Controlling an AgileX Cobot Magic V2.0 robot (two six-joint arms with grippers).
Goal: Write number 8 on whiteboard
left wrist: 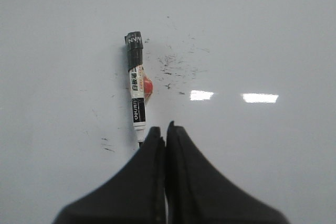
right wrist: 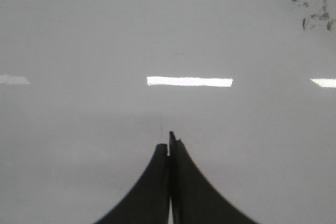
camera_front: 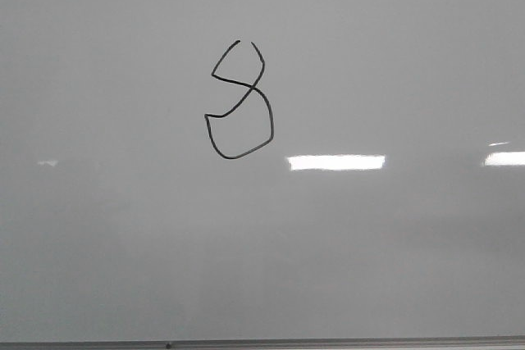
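Across the front view, the large glossy pale grey-white whiteboard fills nearly everything, with its thin grey metal edge running along the near side. Thin black hand-drawn number 8 sits left of centre in the far half: angular loops, top loop gapped, lower loop larger. Bare board on every side of it, widest to the right and toward the near edge; bright rectangular glare patch just right of and slightly nearer than the lower loop. No arm in this view. Left wrist view: black left gripper, fingers pressed together, nothing between them. White-barrelled marker pen with black cap and printed label lies flat on the board just beyond the fingertips, slightly to one side; its nearer end is close to the tips, contact not clear. Small red object sits against the barrel, identity unclear. Scattered black marker flecks beside the pen. Right wrist view: black right gripper, fingers also pressed together, empty, over bare board; dark smudges well away toward one corner.
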